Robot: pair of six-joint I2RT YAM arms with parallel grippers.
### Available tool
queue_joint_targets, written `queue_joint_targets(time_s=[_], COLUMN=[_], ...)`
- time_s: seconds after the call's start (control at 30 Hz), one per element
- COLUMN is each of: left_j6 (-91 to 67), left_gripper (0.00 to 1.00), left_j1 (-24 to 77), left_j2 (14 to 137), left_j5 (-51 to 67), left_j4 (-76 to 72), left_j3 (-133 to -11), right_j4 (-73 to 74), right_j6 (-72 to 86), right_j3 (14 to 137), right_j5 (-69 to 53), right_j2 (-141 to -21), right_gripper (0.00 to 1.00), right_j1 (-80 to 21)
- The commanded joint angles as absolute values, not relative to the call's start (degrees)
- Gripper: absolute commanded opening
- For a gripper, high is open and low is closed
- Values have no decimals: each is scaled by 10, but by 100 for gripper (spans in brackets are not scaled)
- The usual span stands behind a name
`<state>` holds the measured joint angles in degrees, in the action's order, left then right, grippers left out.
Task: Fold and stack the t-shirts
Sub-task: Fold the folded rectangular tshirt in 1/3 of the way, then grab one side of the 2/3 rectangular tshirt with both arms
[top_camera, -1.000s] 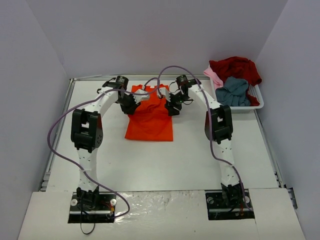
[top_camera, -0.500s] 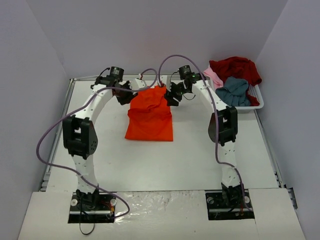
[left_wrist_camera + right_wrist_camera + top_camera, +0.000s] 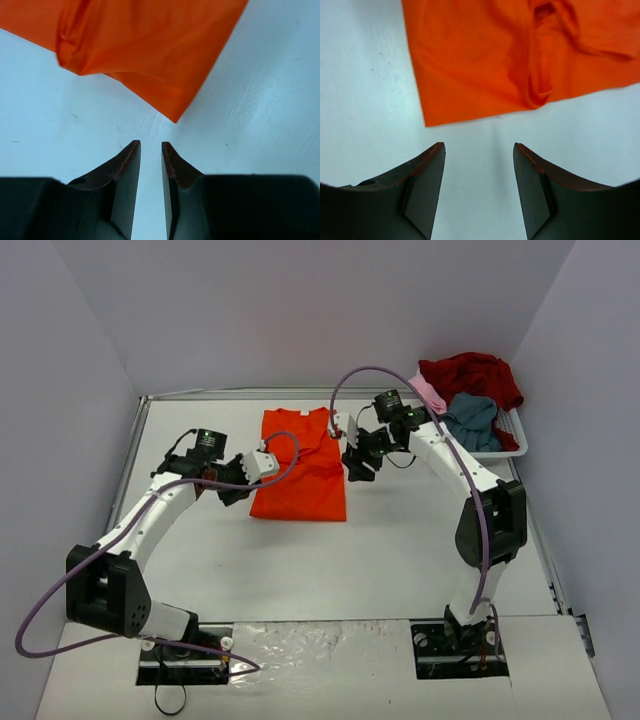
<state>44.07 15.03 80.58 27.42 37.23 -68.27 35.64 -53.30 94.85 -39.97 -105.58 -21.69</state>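
Obscured: the right arm crosses in front of the pink t-shirt [image 3: 428,390] and the basket's near-left corner, and both wrist views cut the orange-red t-shirt [image 3: 298,468] off at the frame edge. The collar is visible from above at the far end. The white slatted basket [image 3: 512,443] sits at the far right of the table [image 3: 300,570]. It holds a dark red t-shirt [image 3: 475,375] heaped at the back and a grey-blue t-shirt [image 3: 468,422] bunched in front. The pink one spills over the far-left rim. All three are crumpled, with no folds readable. The orange-red t-shirt lies flat on the table's far centre, between the two grippers. It is folded into a broad rectangle whose long axis runs from the back wall toward the arm bases. The near edge is straight and slightly wider, and there are creases along the far right side. The left gripper [image 3: 150,146] hovers over bare table just off the shirt's left edge. Its fingers are parted by only a slim gap and grip nothing. The right gripper [image 3: 479,147] hangs just off the right edge, jaws clearly apart, with nothing between them.
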Motion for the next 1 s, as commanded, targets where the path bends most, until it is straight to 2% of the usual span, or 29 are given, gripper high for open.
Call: queue_joint_targets(time_s=[0.0,0.13,0.2,0.43,0.53,0.7,0.97], left_j6=[431,411,395,317,294,261,250], left_gripper=[23,23,23,23,23,22,23], left_j1=[156,157,157,156,156,156,147], left_j2=[781,790,801,858,892,936,949], left_j5=[289,286,276,236,234,229,242], left_j4=[317,285,249,131,123,131,155], left_j3=[-643,-606,-598,-588,-604,-634,-624], right_j4=[373,370,367,357,358,359,360], right_j6=[-504,-491,-491,-457,-434,-371,-293], right_j3=[892,868,866,941,984,1126,1300], right_j5=[-394,-387,-388,-378,-374,-386,-417], right_j2=[-1027,-1019,-1024,-1090,-1128,-1202,-1330], right_gripper=[53,51,43,0,0,0,0], right_j1=[-227,-242,-244,-244,-246,-245,-253])
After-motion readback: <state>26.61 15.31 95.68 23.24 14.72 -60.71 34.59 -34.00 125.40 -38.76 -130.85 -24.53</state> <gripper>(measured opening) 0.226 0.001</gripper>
